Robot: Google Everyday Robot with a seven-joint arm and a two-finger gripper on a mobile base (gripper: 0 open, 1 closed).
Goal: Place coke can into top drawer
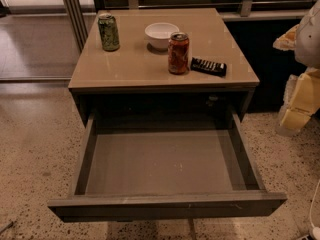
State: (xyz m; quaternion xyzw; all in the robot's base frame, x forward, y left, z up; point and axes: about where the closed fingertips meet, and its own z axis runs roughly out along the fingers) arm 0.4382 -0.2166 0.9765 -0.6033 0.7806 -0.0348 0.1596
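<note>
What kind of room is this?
Probably an office or lab area: speckled floor, metal-framed partition, a cabinet with its top drawer open. The gripper is at the right edge.

Dim, warm indoor light; the bench [140,66] top shows a dull sheen with faint pale flecks of glare; deep shadow fills the cavity under the bench, behind the top drawer [160,166]; right of the bench the pincer [299,106] catches light, pale yellow.
</note>
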